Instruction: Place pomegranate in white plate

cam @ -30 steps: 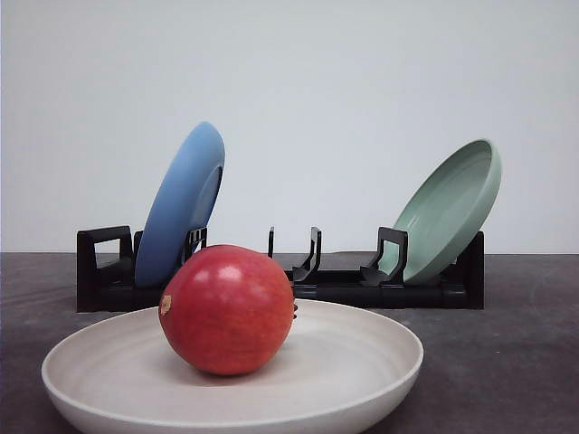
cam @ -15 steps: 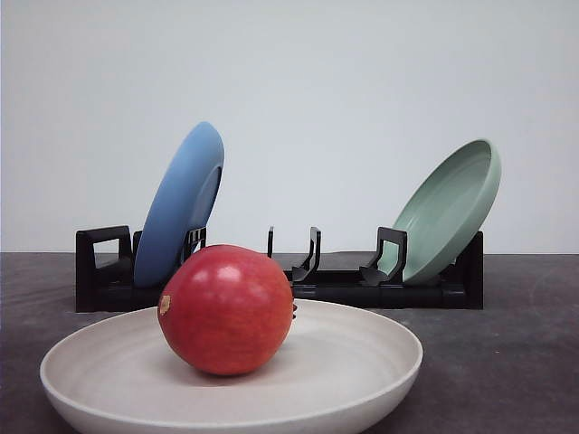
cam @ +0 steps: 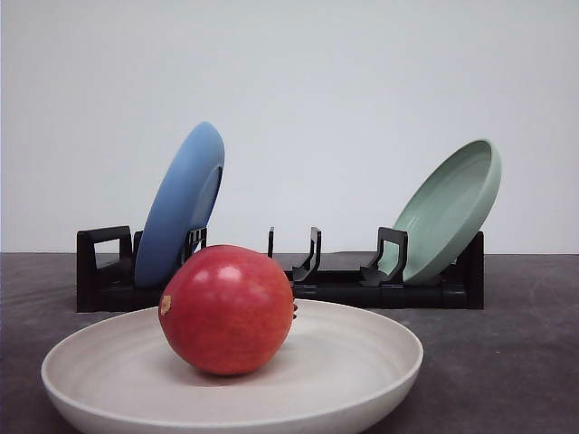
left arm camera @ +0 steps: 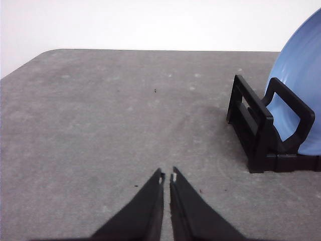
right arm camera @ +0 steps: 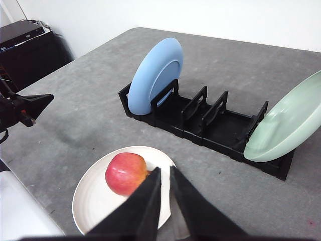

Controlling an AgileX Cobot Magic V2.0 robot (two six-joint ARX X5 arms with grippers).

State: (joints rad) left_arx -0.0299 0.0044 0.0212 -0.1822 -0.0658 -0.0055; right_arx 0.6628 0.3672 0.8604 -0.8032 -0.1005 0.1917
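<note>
The red pomegranate point(cam: 226, 309) rests inside the white plate point(cam: 362, 357) at the near edge of the table, with nothing holding it. From the right wrist camera the pomegranate point(right arm camera: 125, 173) lies on the white plate point(right arm camera: 90, 203), ahead of and below my right gripper point(right arm camera: 164, 171), which is held high up, back from the plate, shut and empty. My left gripper point(left arm camera: 167, 175) is shut with nothing in it, over bare grey table near the end of the rack.
A black dish rack point(cam: 317, 282) stands behind the plate, holding a blue plate point(cam: 185, 203) on its left and a pale green plate point(cam: 450, 212) on its right. My left arm point(right arm camera: 20, 108) is off to the rack's blue-plate side. Grey tabletop point(left arm camera: 100, 125) surrounds everything.
</note>
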